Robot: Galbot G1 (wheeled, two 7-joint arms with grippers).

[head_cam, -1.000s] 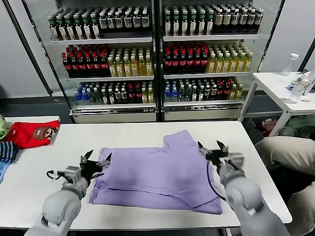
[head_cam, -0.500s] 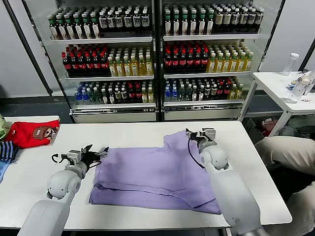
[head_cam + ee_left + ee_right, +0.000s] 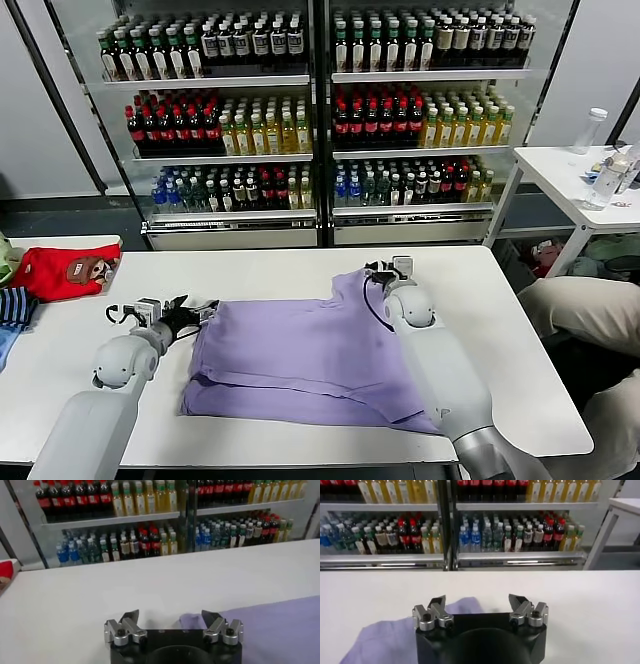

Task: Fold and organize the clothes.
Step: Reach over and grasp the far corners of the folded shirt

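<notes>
While the lavender T-shirt [image 3: 310, 355] lay spread at the table's [image 3: 520, 330] centre, the left gripper [image 3: 190, 312] hovered at its nine-o'clock edge, fingers released. The right gripper [image 3: 383, 270] hung over its one-o'clock corner, fingers likewise spread, grasping nothing.

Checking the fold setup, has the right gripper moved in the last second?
Yes. In the head view the right gripper has moved away from the robot along the lavender T-shirt, toward the drinks fridge, and is now at the shirt's far sleeve.

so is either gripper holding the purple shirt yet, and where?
Nothing held. Left gripper open at the lavender T-shirt's far-left corner; right gripper open at its far sleeve corner. Cloth lies between both jaws, unclamped.
</notes>
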